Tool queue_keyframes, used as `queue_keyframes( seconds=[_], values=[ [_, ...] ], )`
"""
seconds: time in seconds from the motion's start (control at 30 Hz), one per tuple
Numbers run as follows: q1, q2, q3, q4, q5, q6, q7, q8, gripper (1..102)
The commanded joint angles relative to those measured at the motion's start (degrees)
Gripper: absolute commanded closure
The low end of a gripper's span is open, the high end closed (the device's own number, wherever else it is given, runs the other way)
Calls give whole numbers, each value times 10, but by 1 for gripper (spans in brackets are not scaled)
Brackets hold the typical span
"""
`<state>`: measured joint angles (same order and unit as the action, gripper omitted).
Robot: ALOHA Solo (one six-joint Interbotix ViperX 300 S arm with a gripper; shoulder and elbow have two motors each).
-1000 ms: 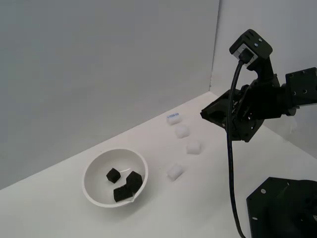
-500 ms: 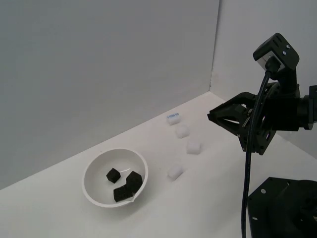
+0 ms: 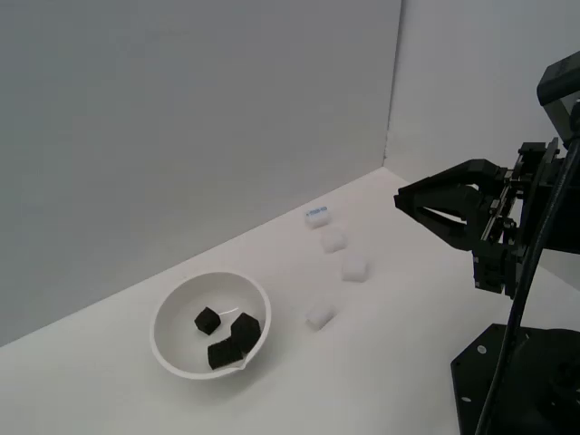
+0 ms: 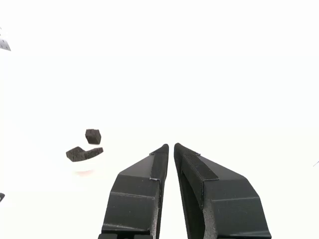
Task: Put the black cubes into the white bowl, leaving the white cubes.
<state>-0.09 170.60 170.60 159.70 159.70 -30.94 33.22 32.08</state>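
Fingers point(image 4: 171, 145) on our gripper are pinched nearly together with nothing between them, hanging over the bench point(image 3: 390, 362) at the exterior view's right. Well apart from them, we've got four white cubes point(image 3: 354, 269) in a loose row, and three black cubes point(image 3: 227, 337) inside the white bowl point(image 3: 172, 308).

walls point(image 3: 199, 118): plain grey, meeting in a corner | tabletop point(image 3: 109, 381): white | light: even, soft
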Motion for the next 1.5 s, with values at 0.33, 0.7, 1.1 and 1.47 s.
queue_keyframes(
  seconds=[0.33,0.7,1.1,1.47],
  values=[
    [1,84,86,6,6,-11,5,0,100],
    [15,151,152,13,13,-10,5,-4,100],
    [21,212,214,22,21,-10,4,-5,100],
    [23,249,249,27,25,-10,4,-5,100]
  ],
)
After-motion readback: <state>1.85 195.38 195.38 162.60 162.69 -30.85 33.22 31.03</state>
